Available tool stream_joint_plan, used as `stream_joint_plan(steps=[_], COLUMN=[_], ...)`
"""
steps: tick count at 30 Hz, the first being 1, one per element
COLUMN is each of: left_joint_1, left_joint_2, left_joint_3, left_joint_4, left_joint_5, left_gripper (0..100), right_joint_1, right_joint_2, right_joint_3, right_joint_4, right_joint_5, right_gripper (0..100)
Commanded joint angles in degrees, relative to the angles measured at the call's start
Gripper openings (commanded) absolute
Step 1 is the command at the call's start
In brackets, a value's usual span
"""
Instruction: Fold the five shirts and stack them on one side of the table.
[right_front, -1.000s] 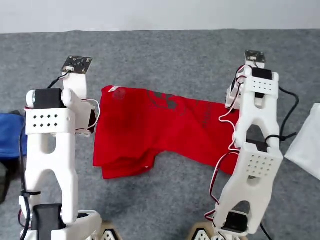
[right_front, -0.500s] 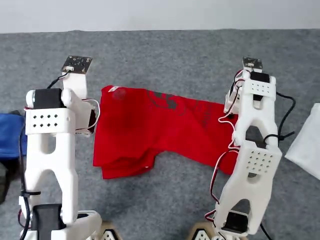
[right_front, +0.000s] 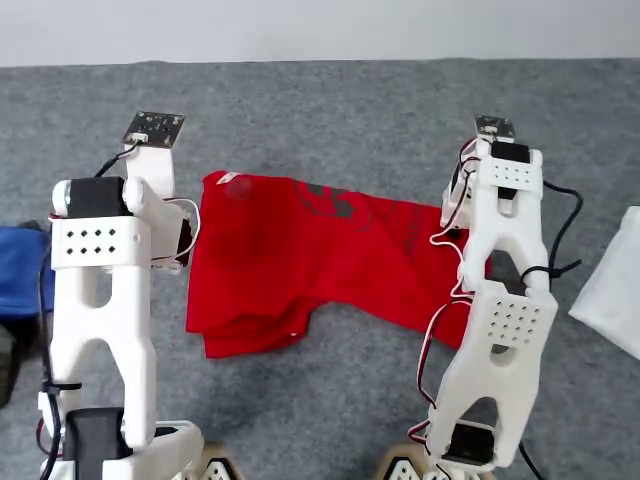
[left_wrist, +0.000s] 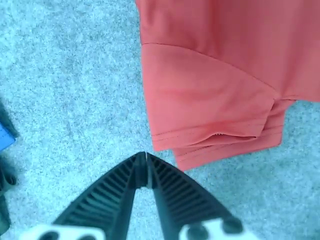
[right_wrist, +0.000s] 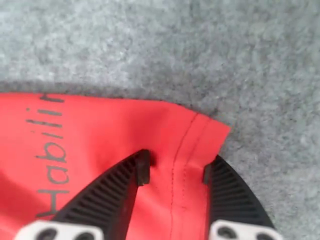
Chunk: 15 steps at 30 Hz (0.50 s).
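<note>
A red shirt (right_front: 300, 265) lies partly folded in the middle of the grey table, its printed chest facing up. My left arm (right_front: 100, 250) stands at the shirt's left edge. Its gripper (left_wrist: 146, 170) is shut and empty over bare carpet, just short of the red sleeve (left_wrist: 210, 100). My right arm (right_front: 505, 230) stands over the shirt's right end. Its gripper (right_wrist: 176, 170) is open, one finger on either side of the stitched hem (right_wrist: 187, 145) at the shirt's corner.
A blue shirt (right_front: 18, 270) lies at the table's left edge, beside my left arm. A white shirt (right_front: 612, 290) lies at the right edge. Bare grey carpet (right_front: 330, 110) runs along the far side and in front of the red shirt.
My right arm has shifted a little to the left and lower, over the shirt's right corner. The left arm and the shirt have not moved.
</note>
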Motion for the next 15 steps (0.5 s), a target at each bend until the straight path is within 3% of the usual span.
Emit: stream_joint_plan(steps=[1,15], left_joint_1=[0.1,0.2], left_joint_2=[-1.9,-1.8], left_joint_3=[-0.3,-0.3], left_joint_4=[1.3,1.3], left_joint_5=[0.2,0.2], left_gripper=[1,1], right_joint_1=[-0.8,-0.3], right_joint_2=[-4.2,-10.4], right_joint_3=[-2.3,-2.3], right_joint_4=[1.2,4.1], right_joint_5=[-0.6,-0.5], right_gripper=[17.5,17.5])
